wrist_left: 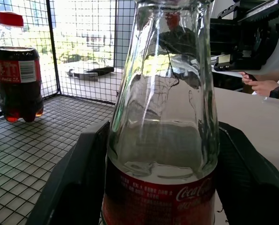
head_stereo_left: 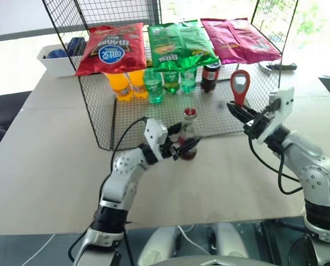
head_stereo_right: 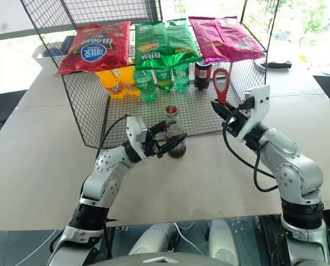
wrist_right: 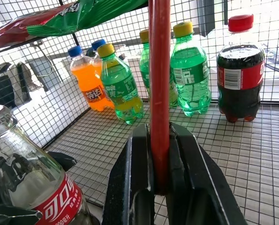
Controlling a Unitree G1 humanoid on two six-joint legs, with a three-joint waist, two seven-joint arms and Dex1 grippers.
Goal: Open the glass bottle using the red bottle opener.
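Bright daylight from windows behind wire rack [head_stereo_left: 98, 119], bkgd blown out; frames sharp, soft shadows.

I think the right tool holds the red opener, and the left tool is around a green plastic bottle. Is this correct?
Not quite. The left tool is around the glass bottle, as the left wrist view shows. The right tool does hold the red opener.

Looking like a lab mock-up of a shop shelf: black wire rack [head_stereo_left: 209, 119] sitting on a plain beige surface [head_stereo_left: 49, 166], chip bags [head_stereo_left: 111, 47] lying on top, soda bottles [head_stereo_left: 154, 84] standing in a row underneath. Bright windows glowing behind, white bin [head_stereo_left: 57, 62] sitting at the far edge.
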